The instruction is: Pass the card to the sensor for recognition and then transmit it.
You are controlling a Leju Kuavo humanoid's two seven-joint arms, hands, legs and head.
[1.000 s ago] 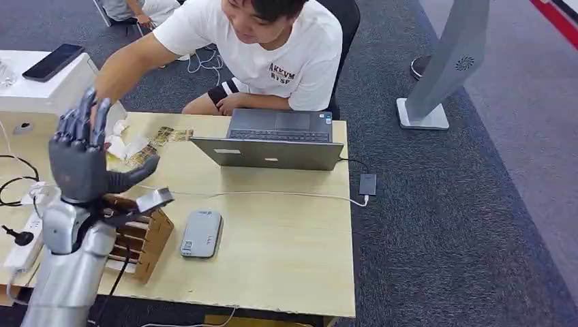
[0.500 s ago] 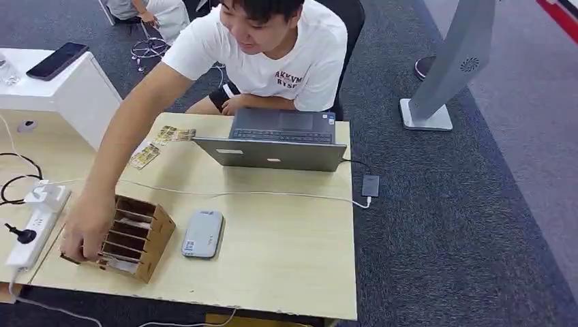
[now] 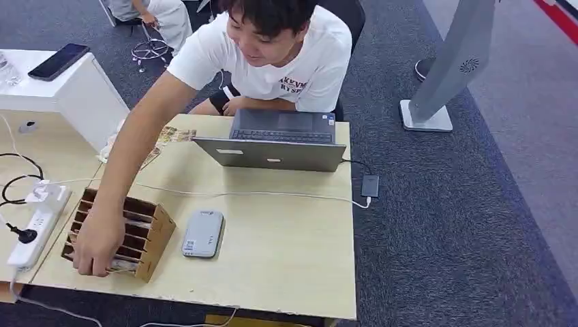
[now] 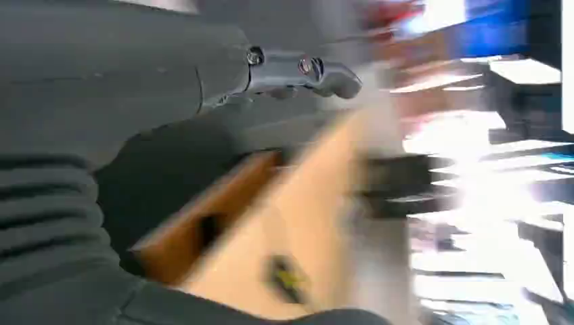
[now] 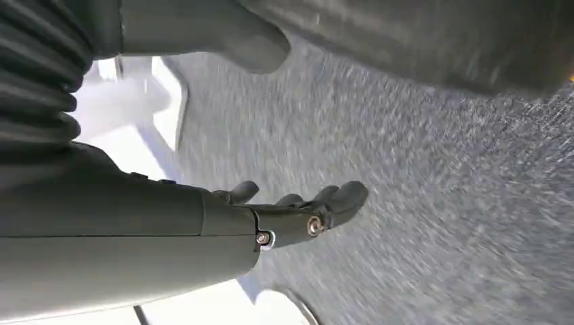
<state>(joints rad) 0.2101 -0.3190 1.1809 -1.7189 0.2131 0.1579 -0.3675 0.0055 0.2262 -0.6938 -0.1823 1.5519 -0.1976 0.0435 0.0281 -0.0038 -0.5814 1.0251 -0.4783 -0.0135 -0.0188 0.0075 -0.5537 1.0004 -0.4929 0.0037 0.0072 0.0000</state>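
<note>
A person in a white T-shirt leans over the wooden table from the far side, one arm stretched down to the slotted wooden card box near the table's front left corner. The person's hand rests on the box's front end, covering its nearest slots; thin cards lie in the slots, too small to read. Just beside the box, to its right, lies the flat grey card reader, apart from the box. Behind it a white cable crosses the table, and an open laptop stands at the far edge.

The robot's left hand is in sharp view, with one finger out straight; I cannot tell its grip. The right hand hangs over grey carpet, fingers loosely extended, holding nothing.
</note>
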